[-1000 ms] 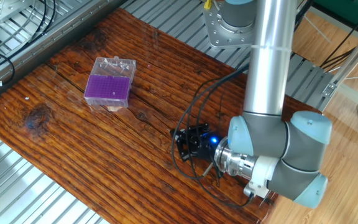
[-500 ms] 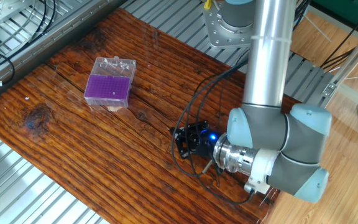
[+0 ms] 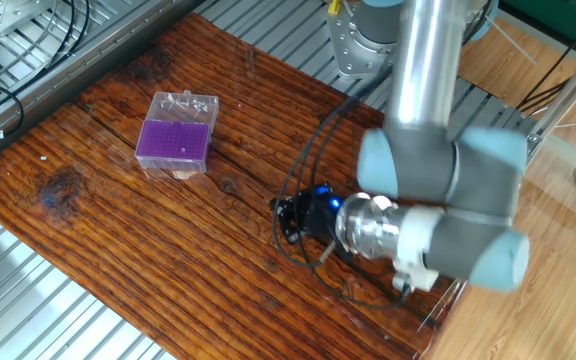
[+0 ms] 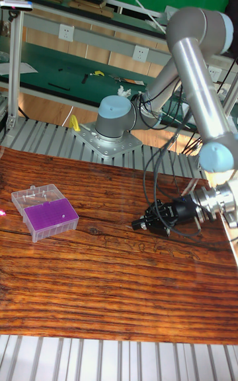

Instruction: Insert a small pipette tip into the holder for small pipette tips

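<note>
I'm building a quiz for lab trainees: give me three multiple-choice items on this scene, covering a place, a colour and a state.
1. Where does the holder for small pipette tips sit relative to the gripper?
A. Apart from it, elsewhere on the wooden table
B. Directly under it
C. Between its fingers

2. What colour is the holder's top plate?
A. Green
B. Purple
C. Orange

3. How is the gripper oriented?
A. Pointing straight down
B. Pointing straight up
C. Lying roughly level, low over the table

Answers: 1 A, bare wood separates the two in both views. 2 B, the dotted plate is purple. 3 C, the tall fixed view shows it sideways near the wood.
</note>
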Controlling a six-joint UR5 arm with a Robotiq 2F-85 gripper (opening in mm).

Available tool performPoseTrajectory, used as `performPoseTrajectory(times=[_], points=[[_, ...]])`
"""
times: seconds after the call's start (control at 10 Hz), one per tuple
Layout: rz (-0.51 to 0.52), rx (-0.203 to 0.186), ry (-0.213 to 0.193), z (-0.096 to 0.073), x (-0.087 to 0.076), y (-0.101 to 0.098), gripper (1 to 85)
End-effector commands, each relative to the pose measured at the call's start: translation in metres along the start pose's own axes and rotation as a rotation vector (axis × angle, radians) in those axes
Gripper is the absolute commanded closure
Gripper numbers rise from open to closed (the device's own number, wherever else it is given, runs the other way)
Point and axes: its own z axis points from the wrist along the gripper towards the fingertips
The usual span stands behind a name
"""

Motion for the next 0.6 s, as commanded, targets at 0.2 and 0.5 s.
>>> performPoseTrajectory(times=[0.2, 0.5], points=[[0.035, 0.052, -0.28, 0.005, -0.017, 0.0, 84.7], [-0.011, 0.056, -0.281, -0.002, -0.024, -0.009, 84.7]])
